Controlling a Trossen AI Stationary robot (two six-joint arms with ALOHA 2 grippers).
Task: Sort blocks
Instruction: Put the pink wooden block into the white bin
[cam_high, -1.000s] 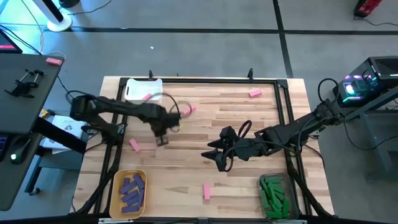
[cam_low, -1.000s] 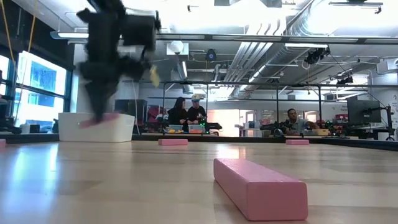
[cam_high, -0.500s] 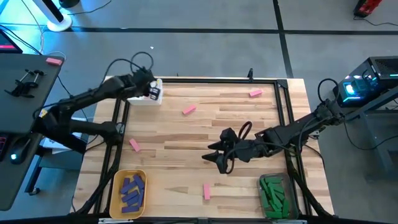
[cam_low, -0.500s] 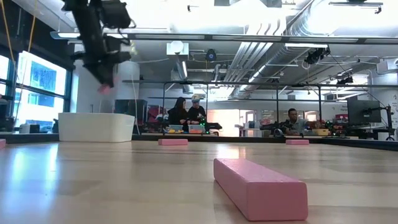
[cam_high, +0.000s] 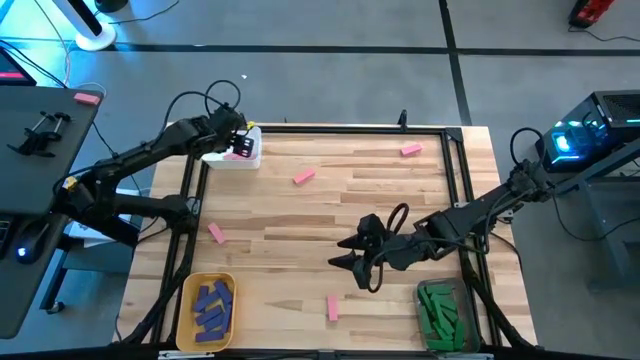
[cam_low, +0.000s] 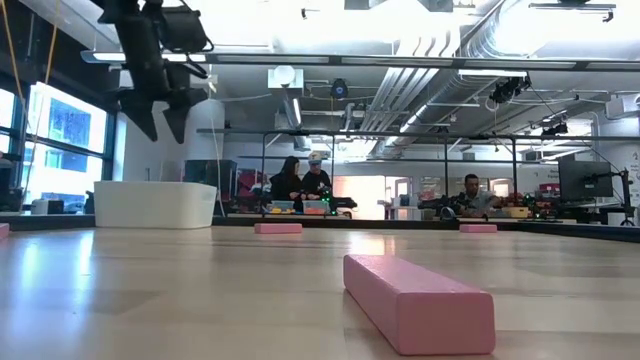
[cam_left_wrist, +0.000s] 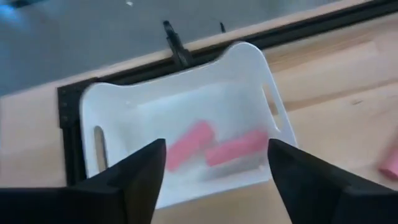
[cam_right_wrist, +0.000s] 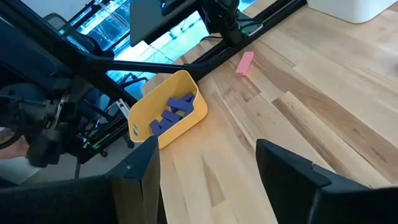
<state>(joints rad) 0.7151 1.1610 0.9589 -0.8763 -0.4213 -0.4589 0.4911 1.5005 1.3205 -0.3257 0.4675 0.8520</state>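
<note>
Hovering spread left claw (cam_left_wrist: 214, 180) over white bin (cam_left_wrist: 249, 62), 2 pink blocks (cam_left_wrist: 214, 146) inside.
Light, stiff, smooth bars; best pinched across narrow sides at mid-length; right claw (cam_high: 352, 265) spread too.

Your two arms are matte black jointed links, each trailing a looped black cable near the wrist. The left claw (cam_high: 240, 148) and right claw (cam_high: 348, 262) each end in two dark, flat, tapering fingers (cam_left_wrist: 134, 177).
</note>
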